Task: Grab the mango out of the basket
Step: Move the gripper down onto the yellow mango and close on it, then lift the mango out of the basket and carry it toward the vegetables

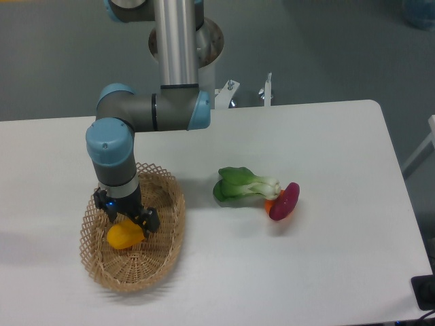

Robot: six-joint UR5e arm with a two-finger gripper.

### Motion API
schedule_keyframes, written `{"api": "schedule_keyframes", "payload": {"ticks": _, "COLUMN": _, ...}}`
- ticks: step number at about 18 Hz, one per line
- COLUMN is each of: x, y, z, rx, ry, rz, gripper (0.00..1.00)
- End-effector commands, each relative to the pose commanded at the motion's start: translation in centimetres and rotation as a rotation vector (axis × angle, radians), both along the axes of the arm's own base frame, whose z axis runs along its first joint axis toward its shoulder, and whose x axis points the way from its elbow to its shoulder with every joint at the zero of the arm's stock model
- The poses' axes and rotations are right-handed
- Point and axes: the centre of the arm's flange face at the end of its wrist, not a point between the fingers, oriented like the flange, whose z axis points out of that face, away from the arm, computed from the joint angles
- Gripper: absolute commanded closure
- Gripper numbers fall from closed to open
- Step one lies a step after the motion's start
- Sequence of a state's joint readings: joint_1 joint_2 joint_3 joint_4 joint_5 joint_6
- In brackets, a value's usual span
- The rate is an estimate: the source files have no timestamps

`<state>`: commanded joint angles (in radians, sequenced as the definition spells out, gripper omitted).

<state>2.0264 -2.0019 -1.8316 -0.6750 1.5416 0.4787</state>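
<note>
The gripper [128,221] stands lowered into the wicker basket [163,255] on the white table [326,149], its fingers closed against the yellow-orange mango [124,237], which sits inside the basket.

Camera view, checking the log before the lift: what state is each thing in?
mango: in the basket, between the pincer fingers, not visibly lifted.
basket: flat on the table, holding only the mango.
pincer: lowered into the basket, fingers astride the mango; whether they grip cannot be told.
bok choy: lying on the table, outside the basket.
purple piece: on the table, against the bok choy.
</note>
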Motion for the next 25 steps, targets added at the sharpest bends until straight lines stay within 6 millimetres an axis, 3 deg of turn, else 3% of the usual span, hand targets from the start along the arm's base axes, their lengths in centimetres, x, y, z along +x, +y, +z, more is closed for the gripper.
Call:
{"api": "schedule_keyframes", "payload": {"ticks": 2, "x": 0.0, "y": 0.0, "z": 0.2, "rx": 0.003, "ry": 0.002, "rz": -0.001, "gripper": 0.59}}
{"api": "schedule_keyframes", "payload": {"ticks": 3, "x": -0.1, "y": 0.1, "z": 0.3, "rx": 0.005, "ry": 0.003, "rz": -0.003, "gripper": 0.64}}
{"api": "schedule_keyframes", "payload": {"ticks": 9, "x": -0.3, "y": 0.2, "z": 1.1, "rx": 0.018, "ry": 0.013, "rz": -0.007, "gripper": 0.64}}
{"api": "schedule_keyframes", "payload": {"ticks": 11, "x": -1.2, "y": -0.1, "z": 2.6, "rx": 0.039, "ry": 0.021, "rz": 0.006, "gripper": 0.64}}
{"api": "schedule_keyframes", "payload": {"ticks": 17, "x": -7.4, "y": -2.2, "z": 9.0, "rx": 0.086, "ry": 0.072, "rz": 0.037, "gripper": 0.63}}
{"api": "schedule_keyframes", "payload": {"ticks": 19, "x": -9.8, "y": -2.8, "z": 10.0, "rx": 0.069, "ry": 0.070, "rz": 0.036, "gripper": 0.63}}
{"api": "schedule_keyframes", "payload": {"ticks": 22, "x": -13.5, "y": -4.7, "z": 12.1, "rx": 0.065, "ry": 0.080, "rz": 0.008, "gripper": 0.63}}
{"api": "schedule_keyframes", "payload": {"ticks": 25, "x": -17.1, "y": -7.1, "z": 12.9, "rx": 0.057, "ry": 0.066, "rz": -0.007, "gripper": 0.63}}
